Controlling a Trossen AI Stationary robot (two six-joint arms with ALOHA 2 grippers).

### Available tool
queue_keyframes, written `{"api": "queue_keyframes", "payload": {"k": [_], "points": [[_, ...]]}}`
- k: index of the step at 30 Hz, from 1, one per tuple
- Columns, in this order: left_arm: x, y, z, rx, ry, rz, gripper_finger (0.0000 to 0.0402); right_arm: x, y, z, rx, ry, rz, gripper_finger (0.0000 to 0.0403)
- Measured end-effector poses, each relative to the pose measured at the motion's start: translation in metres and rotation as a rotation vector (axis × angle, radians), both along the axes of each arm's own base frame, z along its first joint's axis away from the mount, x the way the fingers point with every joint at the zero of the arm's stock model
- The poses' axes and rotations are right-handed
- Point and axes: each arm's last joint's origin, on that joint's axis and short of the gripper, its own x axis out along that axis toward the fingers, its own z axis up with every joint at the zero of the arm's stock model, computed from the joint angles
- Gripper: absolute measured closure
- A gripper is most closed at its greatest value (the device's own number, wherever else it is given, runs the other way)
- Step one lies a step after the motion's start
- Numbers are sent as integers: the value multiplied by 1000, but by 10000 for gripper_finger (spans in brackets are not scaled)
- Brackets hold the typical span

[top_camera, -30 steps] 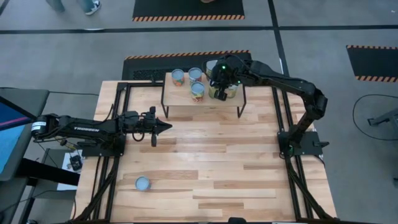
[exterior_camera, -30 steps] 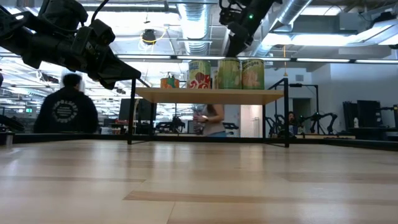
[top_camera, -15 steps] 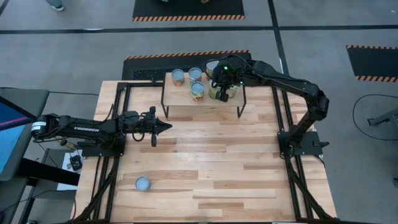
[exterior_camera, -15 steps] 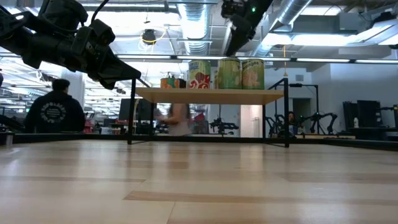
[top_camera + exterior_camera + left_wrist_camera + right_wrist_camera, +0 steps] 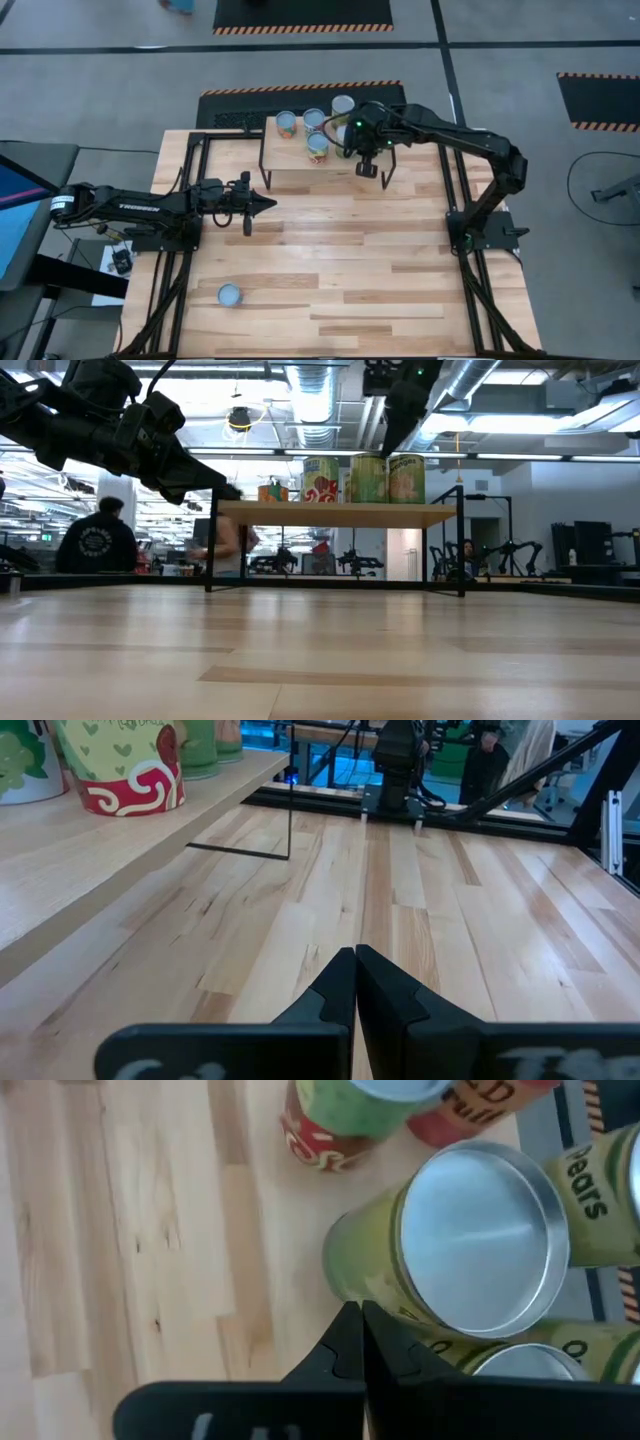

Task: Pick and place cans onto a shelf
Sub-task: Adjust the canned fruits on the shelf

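Observation:
The shelf (image 5: pixel 300 172) stands at the table's far side with several cans on its light wood top: olive-green ones (image 5: pixel 370 477) at its right end and red/green ones (image 5: pixel 318 145) further left. One can (image 5: pixel 229 294) stands alone on the table, near left. My right gripper (image 5: pixel 366 168) is shut and empty, above the shelf's near right edge, beside an olive-green can with a silvery lid (image 5: pixel 483 1240). My left gripper (image 5: pixel 270 203) is shut and empty, hovering left of the table's middle, in front of the shelf (image 5: pixel 100 850).
Black frame rails (image 5: pixel 190 230) run along the table's left and right sides. The shelf's thin black legs (image 5: pixel 461 540) stand on the planks. People move in the room behind the table (image 5: pixel 95 545). Open plank surface (image 5: pixel 350 260) lies between the shelf and the near edge.
My right gripper has drawn away from the olive-green cans on the shelf, going toward the table's near edge. The cans stay standing on the shelf.

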Motion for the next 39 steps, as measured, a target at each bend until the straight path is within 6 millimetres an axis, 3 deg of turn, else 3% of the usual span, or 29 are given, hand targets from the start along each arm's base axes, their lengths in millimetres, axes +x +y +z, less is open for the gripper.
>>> {"api": "queue_keyframes", "payload": {"k": [21, 30, 39], "points": [[0, 0, 0, 0, 0, 0, 401, 1, -8, 2, -17, -37, -12, 397], [0, 0, 0, 0, -1, 1, 401, 16, -17, -9, -69, -39, 15, 397], [0, 0, 0, 0, 0, 1, 401, 30, 5, 0, -16, -178, 162, 397]]}}
